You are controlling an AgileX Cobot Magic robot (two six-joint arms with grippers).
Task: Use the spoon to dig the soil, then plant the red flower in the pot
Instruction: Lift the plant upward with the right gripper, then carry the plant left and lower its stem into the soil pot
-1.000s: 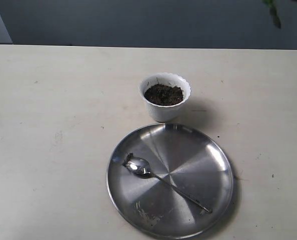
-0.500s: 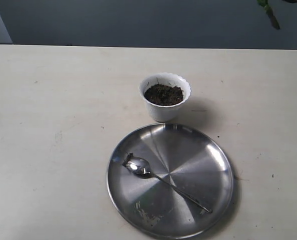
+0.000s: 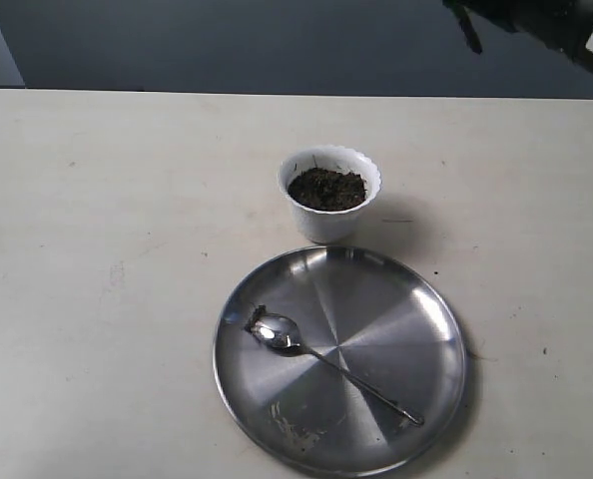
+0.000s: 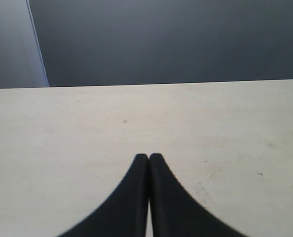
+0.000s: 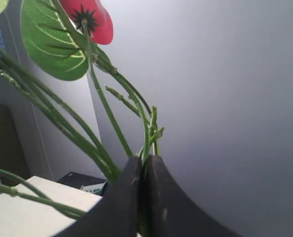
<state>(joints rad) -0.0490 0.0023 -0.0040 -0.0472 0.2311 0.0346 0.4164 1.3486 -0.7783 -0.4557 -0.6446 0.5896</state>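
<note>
The left fingers (image 4: pixel 145 160) are pressed together with nothing between them, low over the worktop (image 4: pixel 87 123). Toward the middle, the spoon (image 3: pixel 321 357) lies across the steel plate (image 3: pixel 406 299), its bowl to the left. Just behind the plate stands the pot (image 3: pixel 328 228), filled with soil (image 3: pixel 326 188). At the far right the right arm (image 3: pixel 561 28) enters. The right fingers (image 5: pixel 139 165) are clamped tight on the green stems of the red flower (image 5: pixel 92 22). Its bloom and leaf stand well beyond the tips, seemingly well apart from the pot.

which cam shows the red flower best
The right wrist view: the red flower shows its bloom, leaf and stems, pinched in the shut right pincer. The exterior and left wrist views show none of it.
</note>
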